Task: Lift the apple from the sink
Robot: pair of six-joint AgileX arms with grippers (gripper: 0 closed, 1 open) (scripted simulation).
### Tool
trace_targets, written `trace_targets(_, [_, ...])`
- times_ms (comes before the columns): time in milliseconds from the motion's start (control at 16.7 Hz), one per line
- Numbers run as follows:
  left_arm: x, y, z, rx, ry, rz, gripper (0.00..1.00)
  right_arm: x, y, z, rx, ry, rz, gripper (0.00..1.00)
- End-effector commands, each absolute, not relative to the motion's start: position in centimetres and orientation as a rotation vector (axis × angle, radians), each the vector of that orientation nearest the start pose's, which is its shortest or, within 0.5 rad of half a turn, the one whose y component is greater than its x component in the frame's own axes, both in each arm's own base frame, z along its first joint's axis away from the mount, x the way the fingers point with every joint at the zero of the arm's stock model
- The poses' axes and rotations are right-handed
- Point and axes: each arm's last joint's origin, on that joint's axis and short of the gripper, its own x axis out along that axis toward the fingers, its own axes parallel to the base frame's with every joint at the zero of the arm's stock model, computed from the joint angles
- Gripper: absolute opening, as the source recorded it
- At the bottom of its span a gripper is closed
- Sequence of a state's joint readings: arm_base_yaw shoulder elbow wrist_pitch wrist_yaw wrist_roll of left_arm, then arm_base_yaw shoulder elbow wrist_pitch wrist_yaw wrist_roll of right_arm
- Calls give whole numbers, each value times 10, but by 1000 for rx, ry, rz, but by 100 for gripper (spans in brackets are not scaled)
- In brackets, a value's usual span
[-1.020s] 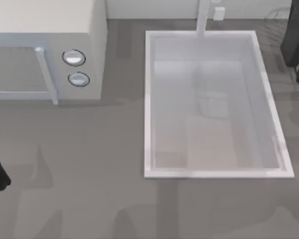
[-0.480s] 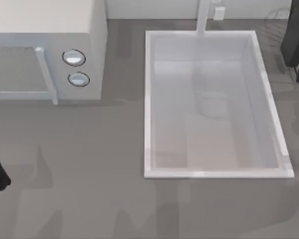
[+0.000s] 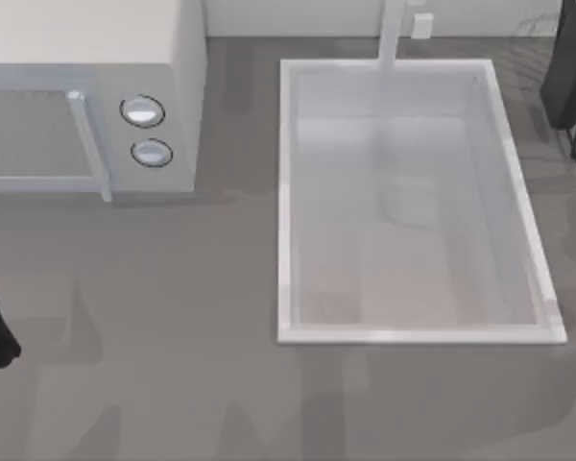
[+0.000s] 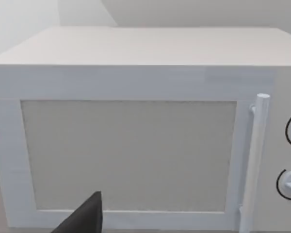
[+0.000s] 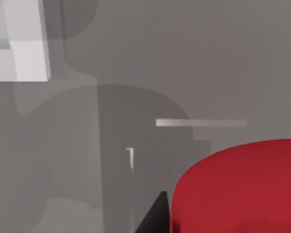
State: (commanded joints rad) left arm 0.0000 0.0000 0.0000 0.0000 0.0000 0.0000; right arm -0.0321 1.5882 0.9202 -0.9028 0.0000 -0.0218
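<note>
Right hand (image 5: 155, 213) pinches apple (image 5: 237, 187) held above tabletop (image 5: 194, 73); smooth, light, likely slippery, so grip its widest middle.

A grey table (image 3: 173, 317) is carrying two white things. The microwave (image 3: 86, 96) is sitting at its far left, door and knobs facing the near edge. The sink (image 3: 286, 202) is lying to the right of it, well apart, its faucet post (image 3: 392, 34) standing at the far rim.
</note>
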Motion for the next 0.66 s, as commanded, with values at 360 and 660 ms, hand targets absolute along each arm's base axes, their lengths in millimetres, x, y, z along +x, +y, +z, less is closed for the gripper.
trace_targets(360, [106, -1, 160, 0, 0, 0, 100, 260, -7, 160, 8, 1571, -8, 100])
trace_targets(660, [106, -1, 160, 0, 0, 0, 100, 260, -7, 160, 8, 1571, -8, 100])
